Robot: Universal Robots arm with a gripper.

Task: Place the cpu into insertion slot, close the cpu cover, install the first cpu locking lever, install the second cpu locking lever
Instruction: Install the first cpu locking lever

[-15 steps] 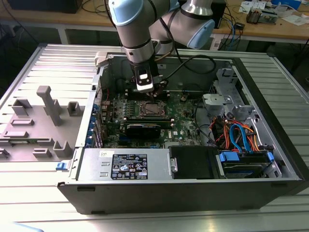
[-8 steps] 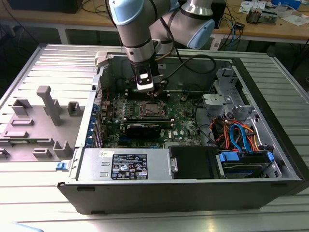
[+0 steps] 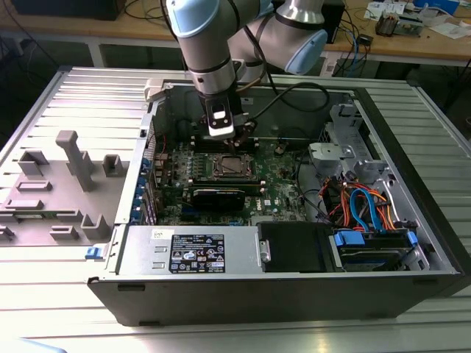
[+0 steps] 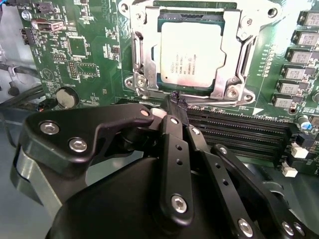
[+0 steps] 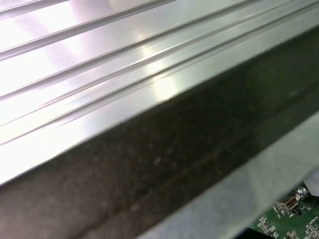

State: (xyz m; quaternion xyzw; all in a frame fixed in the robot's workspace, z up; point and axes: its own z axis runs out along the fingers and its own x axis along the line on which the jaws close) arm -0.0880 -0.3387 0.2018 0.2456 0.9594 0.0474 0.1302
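Note:
The cpu (image 4: pixel 192 52) lies flat in the insertion slot (image 4: pixel 141 82) on the green motherboard (image 4: pixel 84 55), its silver-grey top facing up. The cpu cover (image 4: pixel 234 30), a silvery frame, lies down around the chip's edges. My gripper (image 4: pixel 175 98) hovers just off one edge of the socket, beside the black memory slots (image 4: pixel 239 132), with its black fingers drawn together to one tip and nothing between them. In the exterior view the gripper (image 3: pixel 237 147) hangs straight down inside the open computer case, just above the cpu (image 3: pixel 234 166).
The case walls (image 3: pixel 412 147) surround the board. A power supply (image 3: pixel 195 250) and a drive bay with blue and orange cables (image 3: pixel 368 213) fill the near side. A black card (image 3: pixel 217 197) sits near the socket. Grey fixtures (image 3: pixel 66 176) stand on the ribbed table at the exterior view's left.

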